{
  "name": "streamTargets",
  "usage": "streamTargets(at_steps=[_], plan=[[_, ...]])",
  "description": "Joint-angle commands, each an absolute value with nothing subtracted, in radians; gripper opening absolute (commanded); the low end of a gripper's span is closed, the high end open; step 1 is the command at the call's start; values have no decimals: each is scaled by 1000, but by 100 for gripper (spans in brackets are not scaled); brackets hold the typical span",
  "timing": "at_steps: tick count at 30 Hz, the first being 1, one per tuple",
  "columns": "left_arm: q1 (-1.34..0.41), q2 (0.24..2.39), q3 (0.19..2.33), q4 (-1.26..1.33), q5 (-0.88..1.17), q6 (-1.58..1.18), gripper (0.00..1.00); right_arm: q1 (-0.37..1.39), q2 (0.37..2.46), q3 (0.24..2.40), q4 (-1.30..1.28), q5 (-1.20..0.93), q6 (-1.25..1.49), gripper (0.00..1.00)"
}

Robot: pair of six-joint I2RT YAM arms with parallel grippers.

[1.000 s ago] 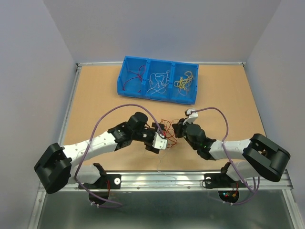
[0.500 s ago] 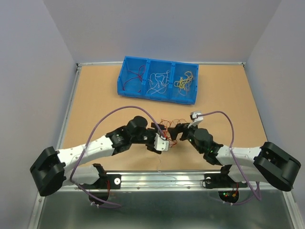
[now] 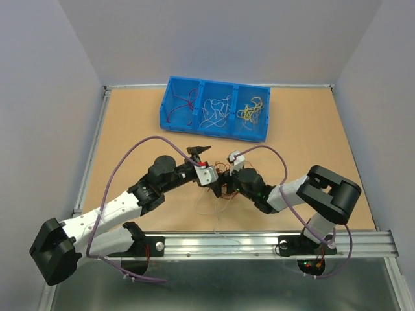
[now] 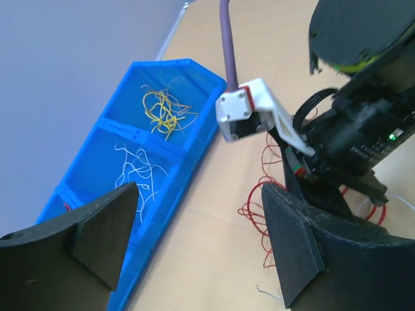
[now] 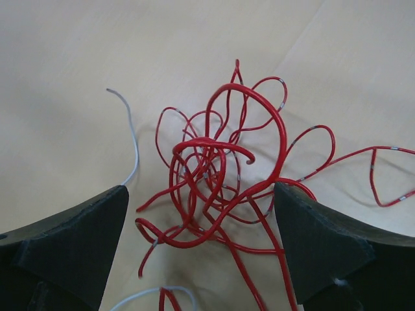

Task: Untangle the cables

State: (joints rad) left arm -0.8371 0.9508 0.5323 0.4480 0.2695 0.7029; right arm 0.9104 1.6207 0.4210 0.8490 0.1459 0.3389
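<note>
A loose knot of thin red wires (image 5: 217,172) lies near the centre of the tan tabletop (image 3: 130,129), at six o'clock from a blue three-compartment plastic bin (image 3: 214,85). The right gripper (image 5: 198,194) straddles it, fingers spread wide. The left gripper (image 4: 198,220), also spread, hovers at its eleven o'clock, seemingly holding nothing.

A thin white cable runs past the lower edge.
</note>
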Motion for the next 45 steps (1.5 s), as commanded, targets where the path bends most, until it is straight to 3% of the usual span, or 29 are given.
streamTargets(at_steps=[1, 3, 4, 7, 10, 20, 28, 45], plan=[[-831, 953, 538, 477, 340, 695, 89, 925, 1704, 517, 920, 233, 325, 82], [-831, 966, 554, 377, 440, 759, 89, 925, 1715, 522, 913, 317, 345, 58], [-831, 988, 572, 336, 478, 790, 89, 925, 1709, 509, 913, 346, 362, 38], [-848, 1055, 618, 209, 568, 857, 89, 925, 1639, 453, 899, 484, 385, 11], [-883, 1130, 647, 126, 566, 891, 88, 923, 1556, 397, 877, 616, 399, 3], [-973, 1238, 710, 6, 537, 922, 85, 867, 1313, 238, 828, 793, 428, 1], [-996, 1343, 804, -55, 555, 846, 86, 854, 1289, 236, 788, 795, 436, 1], [-1008, 1606, 974, -89, 532, 641, 74, 854, 1333, 259, 785, 854, 472, 1]])
